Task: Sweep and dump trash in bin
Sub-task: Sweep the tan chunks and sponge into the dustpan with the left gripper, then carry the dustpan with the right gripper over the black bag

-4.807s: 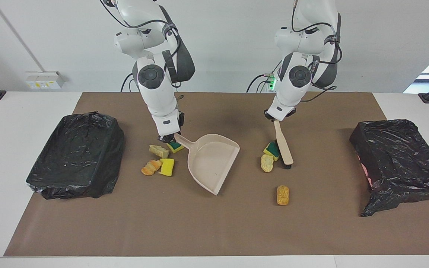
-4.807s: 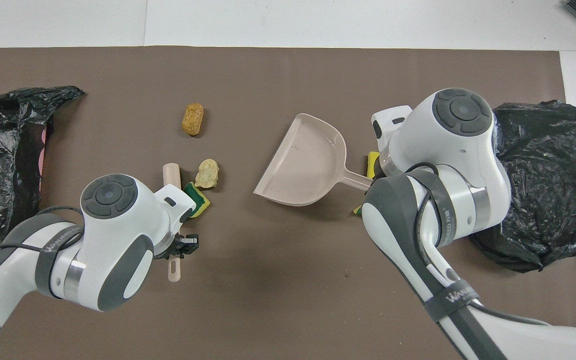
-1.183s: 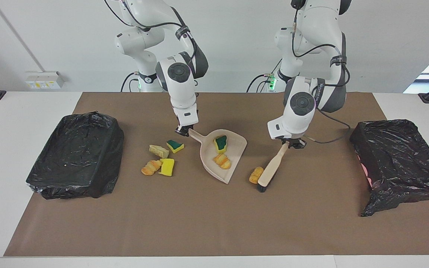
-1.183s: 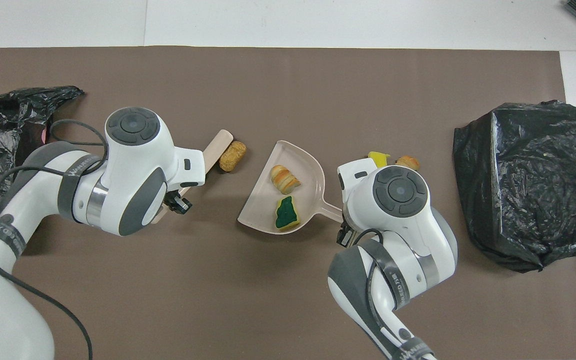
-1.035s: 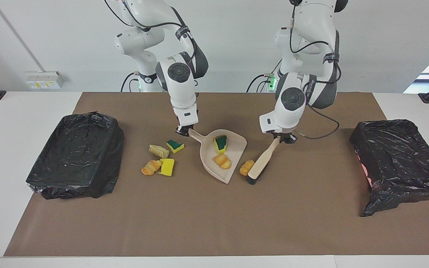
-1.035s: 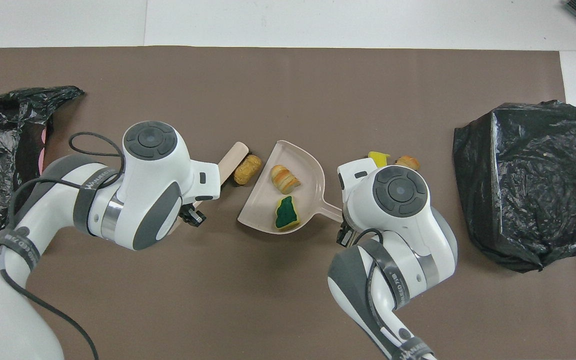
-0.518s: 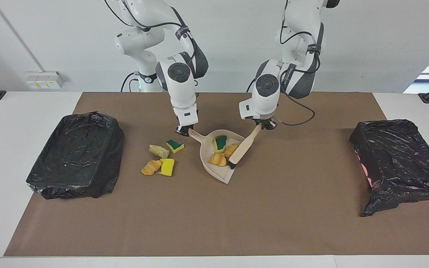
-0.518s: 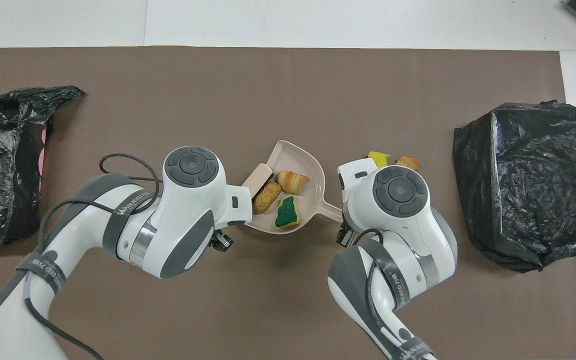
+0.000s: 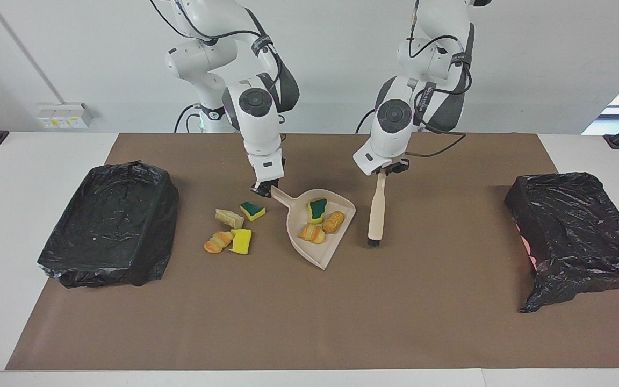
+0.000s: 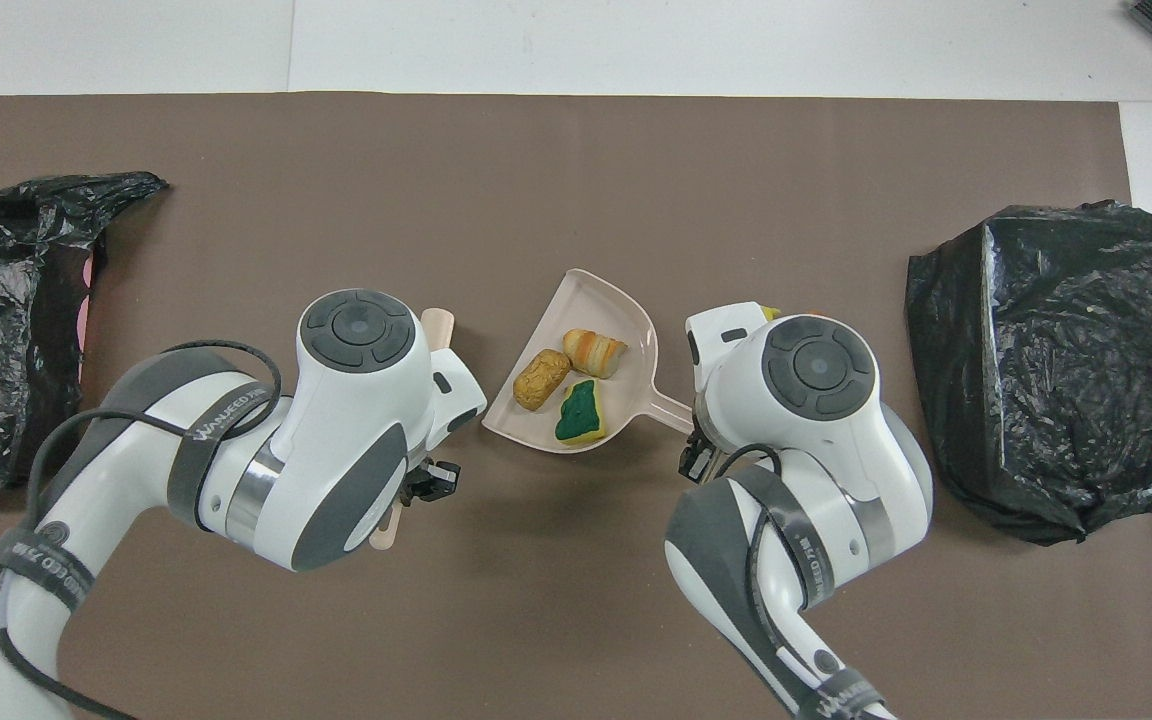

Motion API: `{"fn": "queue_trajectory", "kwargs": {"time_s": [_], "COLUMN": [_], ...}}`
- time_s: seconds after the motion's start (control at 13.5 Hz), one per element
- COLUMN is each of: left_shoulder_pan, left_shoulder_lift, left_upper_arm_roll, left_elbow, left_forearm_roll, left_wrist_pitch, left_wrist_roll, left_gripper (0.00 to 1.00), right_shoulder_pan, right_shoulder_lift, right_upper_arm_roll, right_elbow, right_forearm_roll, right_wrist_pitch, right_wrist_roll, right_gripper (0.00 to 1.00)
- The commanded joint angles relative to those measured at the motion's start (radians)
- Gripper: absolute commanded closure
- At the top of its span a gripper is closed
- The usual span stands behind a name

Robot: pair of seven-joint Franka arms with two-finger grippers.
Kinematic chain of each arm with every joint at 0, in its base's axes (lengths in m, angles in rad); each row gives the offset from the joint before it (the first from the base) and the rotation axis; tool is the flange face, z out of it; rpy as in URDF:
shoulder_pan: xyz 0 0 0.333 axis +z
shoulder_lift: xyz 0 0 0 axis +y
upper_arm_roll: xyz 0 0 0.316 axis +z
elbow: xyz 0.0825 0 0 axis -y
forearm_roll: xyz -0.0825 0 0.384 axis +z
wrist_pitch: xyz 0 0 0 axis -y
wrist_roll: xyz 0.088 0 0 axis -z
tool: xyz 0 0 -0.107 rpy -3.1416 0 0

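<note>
Facing view shows four trash scraps (image 9: 231, 230) loose on the mat beside the dustpan (image 9: 317, 252), hidden overhead by the right arm. Right gripper (image 9: 262, 188) reaches down, pinching the dustpan handle; three scraps (image 9: 320, 220) lie inside. Left gripper (image 9: 382, 171) clamps the brush (image 9: 375, 212), hanging bristles-down beside the pan, mostly covered overhead.

Three scraps (image 10: 576, 380) in dustpan (image 10: 626, 315) (apparently)

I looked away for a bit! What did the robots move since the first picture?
The left gripper swept three scraps with the beige brush into the beige plastic dustpan, held by the right gripper, then pulled the brush out. Four scraps and both black-bagged bins stayed put.
</note>
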Motion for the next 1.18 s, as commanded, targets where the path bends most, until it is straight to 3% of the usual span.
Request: {"fn": "queue_trajectory", "kwargs": {"time_s": [0.0, 0.37, 0.74, 1.11], "left_shoulder_pan": [-0.058, -0.210, -0.409, -0.569], "left_shoulder_lift": [-0.084, -0.177, -0.365, -0.354], "left_upper_arm_roll": [0.002, 0.002, 0.001, 0.001], "left_elbow": [-0.040, -0.185, -0.457, -0.528], "left_forearm_roll": [-0.011, -0.130, -0.196, -0.202], "left_wrist_pitch": [-0.025, 0.099, 0.303, 0.406], "left_wrist_roll": [-0.142, -0.308, -0.503, -0.653], "left_gripper": [1.00, 1.00, 1.00, 1.00], "right_shoulder_pan": [-0.051, -0.120, -0.206, -0.389], "right_shoulder_lift": [-0.034, -0.074, -0.118, -0.149], "right_upper_arm_roll": [0.006, 0.006, 0.001, 0.001], "right_elbow": [0.062, 0.078, 0.101, 0.139], "right_forearm_roll": [-0.007, -0.010, -0.019, 0.002], "right_wrist_pitch": [-0.082, -0.082, -0.082, -0.060], "right_wrist_roll": [0.016, 0.005, -0.059, -0.267], "right_gripper": [1.00, 1.00, 1.00, 1.00]}}
